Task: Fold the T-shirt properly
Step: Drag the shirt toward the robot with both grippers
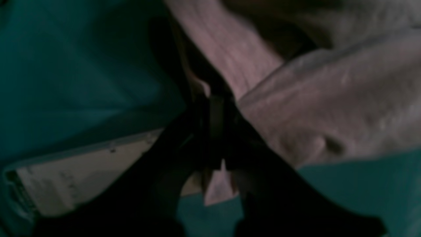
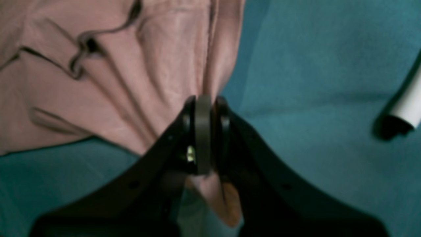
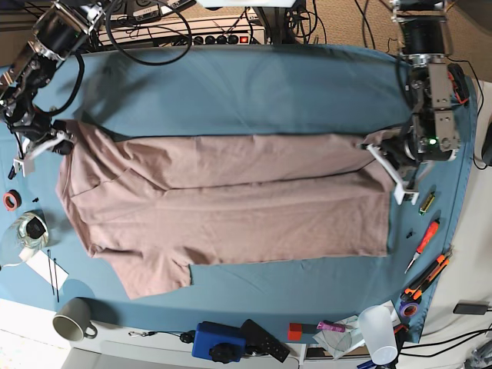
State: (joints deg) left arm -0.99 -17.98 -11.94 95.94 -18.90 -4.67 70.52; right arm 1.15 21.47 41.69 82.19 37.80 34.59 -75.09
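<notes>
Right claw (image 2: 204,135) pinching T-shirt (image 3: 231,207), red tape roll nearby

One T-shirt (image 3: 231,204) is counted on one teal cloth (image 3: 269,84), and two grippers are seen, the left (image 3: 384,150) and the right (image 3: 58,142), each closed on shirt fabric. Near the right gripper one red tape roll (image 3: 10,201) is counted, with one mug farther off. Just beside the left gripper one red-handled screwdriver and one orange-and-black cutter (image 3: 423,246) are counted, with one clear cup (image 3: 379,330) farther off.
</notes>
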